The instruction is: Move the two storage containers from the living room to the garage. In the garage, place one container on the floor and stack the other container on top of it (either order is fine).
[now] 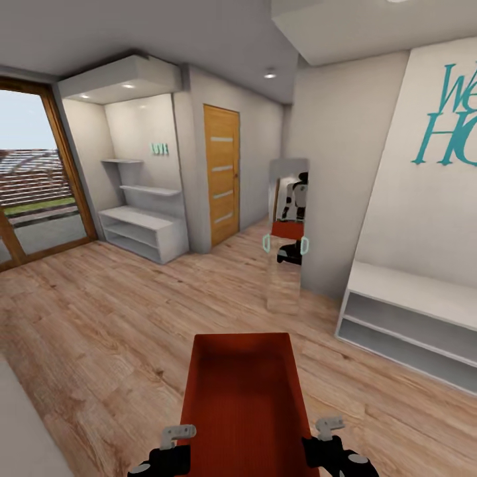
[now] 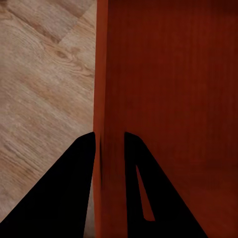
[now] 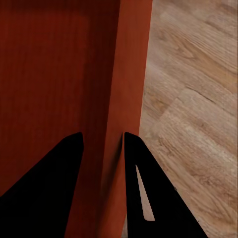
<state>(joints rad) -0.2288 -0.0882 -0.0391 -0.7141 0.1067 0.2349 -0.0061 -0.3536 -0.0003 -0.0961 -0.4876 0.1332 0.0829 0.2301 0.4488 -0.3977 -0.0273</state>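
1. The storage container (image 1: 244,397) is carried between both hands, above the wood plank floor (image 1: 99,318).
2. The left hand (image 2: 109,144) pinches its left wall; the right hand (image 3: 101,144) pinches its right wall.
3. Ahead of the hands stand a mirror (image 1: 286,232) and a wooden door (image 1: 221,173).
4. Risk, I think: the thin walls may slip from the hands if the base turns sharply.

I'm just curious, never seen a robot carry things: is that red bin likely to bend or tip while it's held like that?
The bin looks stiff: its thin walls stay straight. Each hand, left and right, pinches one side wall, so it should probably stay level. Open and apparently empty, it's likely light.
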